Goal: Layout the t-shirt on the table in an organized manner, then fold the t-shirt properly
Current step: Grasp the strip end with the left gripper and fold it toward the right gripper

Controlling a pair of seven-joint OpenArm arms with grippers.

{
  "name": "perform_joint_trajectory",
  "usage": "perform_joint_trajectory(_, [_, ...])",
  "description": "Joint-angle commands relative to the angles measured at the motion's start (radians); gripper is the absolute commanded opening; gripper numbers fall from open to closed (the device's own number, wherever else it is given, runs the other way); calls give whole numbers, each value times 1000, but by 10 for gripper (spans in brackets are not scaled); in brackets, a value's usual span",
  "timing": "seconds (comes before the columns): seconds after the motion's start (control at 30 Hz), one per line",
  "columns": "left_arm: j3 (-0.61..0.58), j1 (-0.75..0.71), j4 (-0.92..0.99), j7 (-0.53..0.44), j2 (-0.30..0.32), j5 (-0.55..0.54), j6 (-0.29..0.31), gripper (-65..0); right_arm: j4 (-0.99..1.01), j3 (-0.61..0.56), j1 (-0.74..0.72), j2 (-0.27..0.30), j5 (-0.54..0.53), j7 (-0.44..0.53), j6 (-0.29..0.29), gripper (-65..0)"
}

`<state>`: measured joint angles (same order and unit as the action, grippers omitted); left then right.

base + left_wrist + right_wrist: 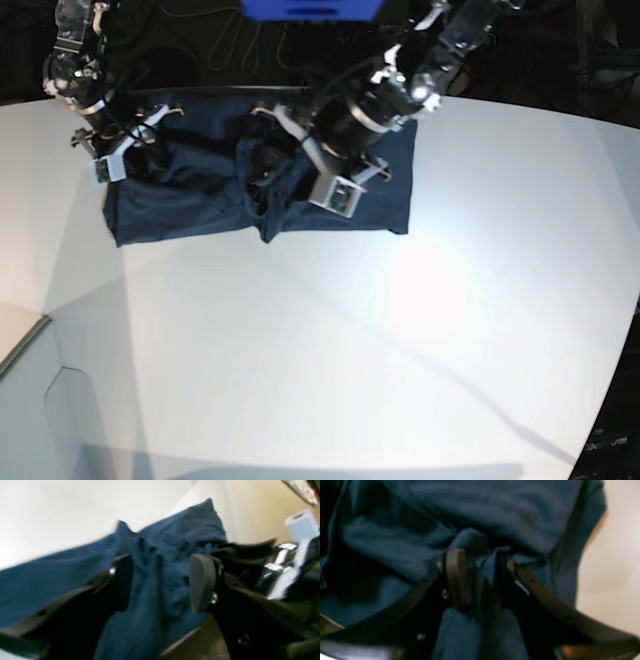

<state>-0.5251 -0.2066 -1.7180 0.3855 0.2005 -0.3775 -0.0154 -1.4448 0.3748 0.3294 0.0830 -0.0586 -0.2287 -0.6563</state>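
T-shirt (215,190) lies bunched at the far side of the surface (330,340). Left gripper (160,582): fingers wide apart, a ridge of cloth between them, not pinched. Right gripper (477,577): fingers narrowly apart around a fold; grip uncertain. Risk: cloth snagging on withdrawing fingers, undoing the fold.

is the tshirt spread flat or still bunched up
Bunched up: the t-shirt lies on the table with rumpled folds mid-body, its edges uneven, not flat.
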Motion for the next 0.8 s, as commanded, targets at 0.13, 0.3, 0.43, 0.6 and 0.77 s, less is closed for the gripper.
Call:
perform_joint_trajectory(0.13, [3,9,8,-16,52,-4,2,-308,-90,5,7,5,-19,19,-9,-417])
perform_joint_trajectory(0.3, [3,9,83,-16,55,2,2,-308,-116,36,1,2,-19,19,-9,-417])
perform_joint_trajectory(0.43, [-7,20,144,-16,50,2,10,-308,-119,118,-26,-32,-20,21,-9,-417])
perform_joint_trajectory(0.6, [-117,89,200,-16,50,-7,12,-308,-123,227,-54,-59,-20,21,-9,-417])
perform_joint_trajectory(0.77, [-301,194,206,-16,14,-7,12,-308,-119,250,-66,-61,-20,21,-9,-417])
